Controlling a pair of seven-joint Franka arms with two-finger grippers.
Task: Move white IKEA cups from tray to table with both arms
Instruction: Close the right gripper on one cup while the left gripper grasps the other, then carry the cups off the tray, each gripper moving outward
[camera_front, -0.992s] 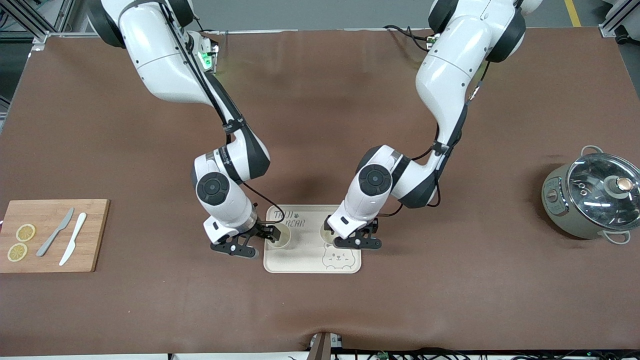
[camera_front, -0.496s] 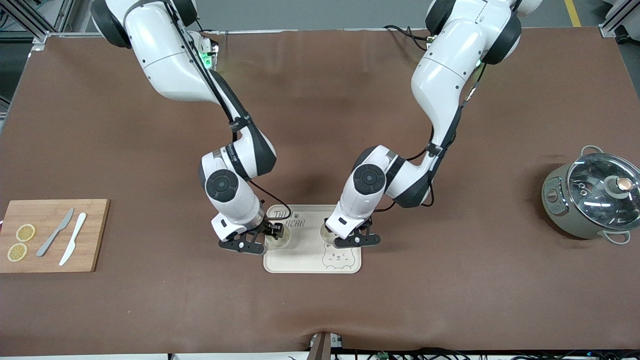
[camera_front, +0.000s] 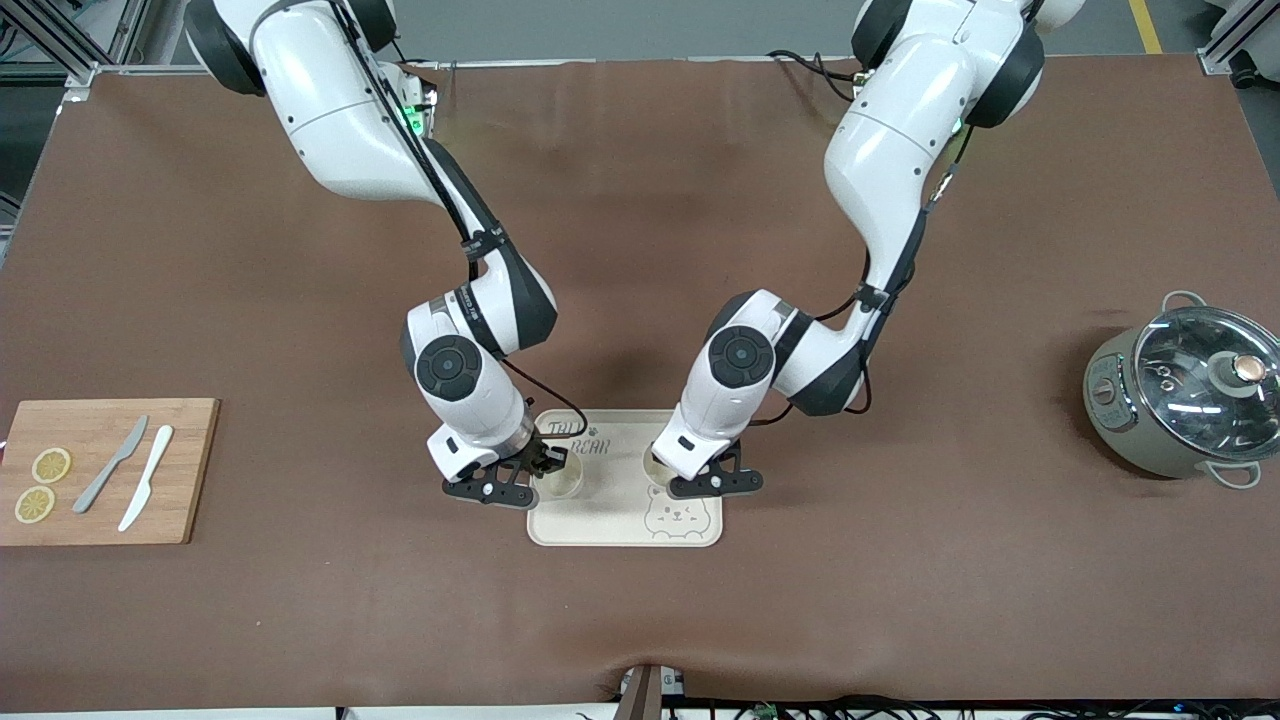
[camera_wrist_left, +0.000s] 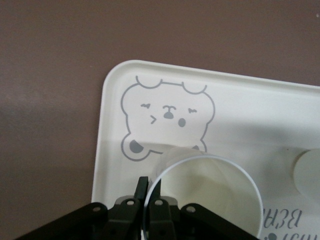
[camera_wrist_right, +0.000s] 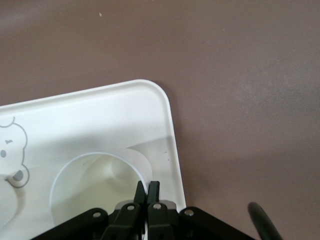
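Cream cups sit on the tray (camera_front: 700, 535), each gripper clamped on a rim wall for lifting: left gripper (camera_front: 705, 478) on the three-o'clock cup (camera_wrist_left: 205, 195), right gripper (camera_front: 530, 472) on the nine-o'clock cup (camera_wrist_right: 95, 187). Neither has reached the tabletop (camera_front: 900, 600).

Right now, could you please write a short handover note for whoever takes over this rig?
Left gripper: shut on the rim of the cup at the left arm's end of the tray, one of its fingers inside the cup, one outside.
Right gripper: shut the same way on the rim of the other cup, at the right arm's end of the tray.
Things: both cups sit on the tray, which lies on the table.
Done: both cups gripped.
Left: lift each cup, carry it off the tray, set it on the table, release.
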